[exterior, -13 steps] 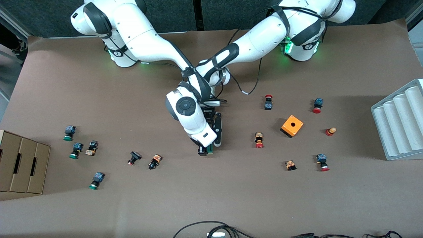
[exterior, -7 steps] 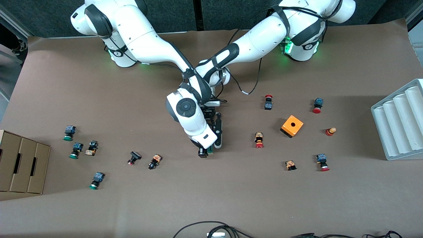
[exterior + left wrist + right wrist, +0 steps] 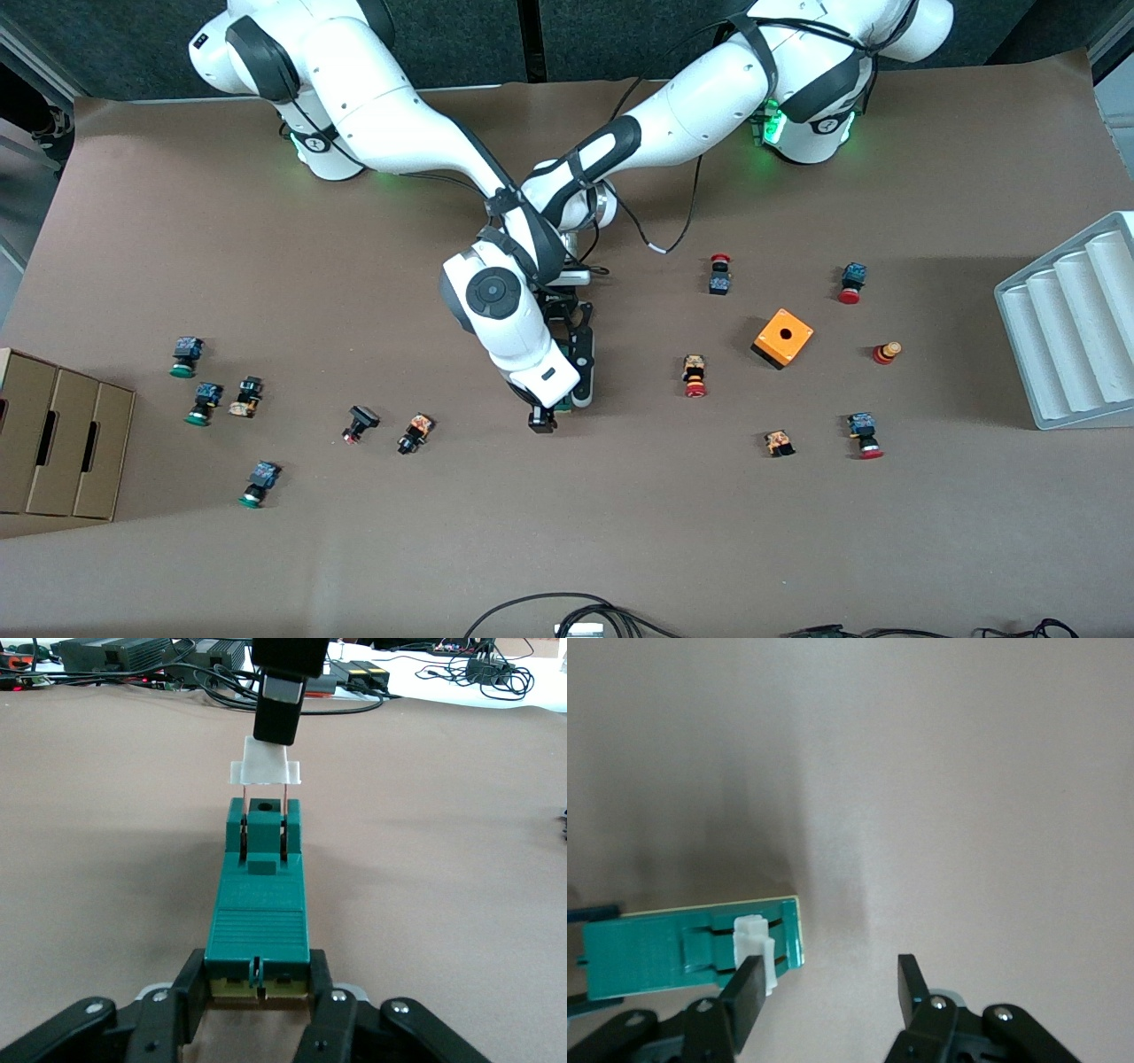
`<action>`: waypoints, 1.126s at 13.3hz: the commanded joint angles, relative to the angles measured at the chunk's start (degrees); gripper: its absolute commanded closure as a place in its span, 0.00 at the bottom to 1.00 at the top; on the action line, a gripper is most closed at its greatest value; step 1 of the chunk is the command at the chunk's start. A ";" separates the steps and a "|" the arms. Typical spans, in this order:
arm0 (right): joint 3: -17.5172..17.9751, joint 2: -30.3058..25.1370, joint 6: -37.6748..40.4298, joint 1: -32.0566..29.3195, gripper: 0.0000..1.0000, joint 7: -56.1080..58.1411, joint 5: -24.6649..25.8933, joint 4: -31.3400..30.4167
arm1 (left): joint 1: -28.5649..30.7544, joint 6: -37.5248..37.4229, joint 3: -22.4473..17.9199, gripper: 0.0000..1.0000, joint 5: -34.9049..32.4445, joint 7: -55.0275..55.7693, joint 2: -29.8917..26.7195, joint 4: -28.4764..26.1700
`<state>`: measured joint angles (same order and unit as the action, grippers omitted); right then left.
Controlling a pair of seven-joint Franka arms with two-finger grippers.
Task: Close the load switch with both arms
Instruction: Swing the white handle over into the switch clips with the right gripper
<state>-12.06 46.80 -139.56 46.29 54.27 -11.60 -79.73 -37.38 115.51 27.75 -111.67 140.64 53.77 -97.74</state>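
Observation:
The load switch (image 3: 259, 912), a narrow green block, lies on the brown table mid-table, mostly hidden under the right arm's hand in the front view (image 3: 561, 408). My left gripper (image 3: 259, 979) is shut on the switch's end farther from the front camera, one finger on each side, low over the table (image 3: 574, 390). The white lever (image 3: 264, 771) stands raised on two thin pins at the switch's other end. My right gripper (image 3: 828, 974) is over that end (image 3: 542, 416), open with only bare table between its fingers. One finger (image 3: 749, 983) rests against the lever (image 3: 753, 943).
An orange box with a hole (image 3: 783, 338) and several push buttons lie toward the left arm's end. More buttons (image 3: 415, 433) lie toward the right arm's end. Cardboard boxes (image 3: 62, 443) and a white ridged tray (image 3: 1076, 328) stand at the table's ends.
The right arm's hand has shifted slightly toward the front camera over the switch's lever end. The left arm and the switch body have stayed put.

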 commanded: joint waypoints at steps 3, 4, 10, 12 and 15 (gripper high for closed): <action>-0.33 3.03 -0.18 -0.41 0.31 1.10 -2.46 3.70 | -0.15 -0.29 -1.30 0.50 -1.00 0.33 0.37 1.33; -0.24 3.20 -0.18 -0.41 0.31 1.10 -2.46 3.70 | -0.15 -0.29 -1.30 0.50 -1.00 0.33 0.37 1.33; -0.33 4.61 -1.41 -0.41 0.31 1.01 -2.46 4.67 | -0.06 -0.20 -1.30 0.50 -1.00 0.33 0.37 1.42; -0.33 4.79 -1.50 -0.41 0.31 1.10 -2.46 4.85 | -0.06 -0.29 -1.30 0.50 -1.00 0.33 0.37 1.33; -0.33 5.31 -1.50 -0.41 0.31 1.10 -2.46 5.29 | -0.06 -0.29 -1.30 0.50 -1.00 0.33 0.37 1.33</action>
<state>-12.16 49.67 -140.26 45.96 54.27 -11.66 -77.25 -37.38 115.51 27.75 -111.67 140.64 53.77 -97.74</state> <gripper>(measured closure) 0.313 0.502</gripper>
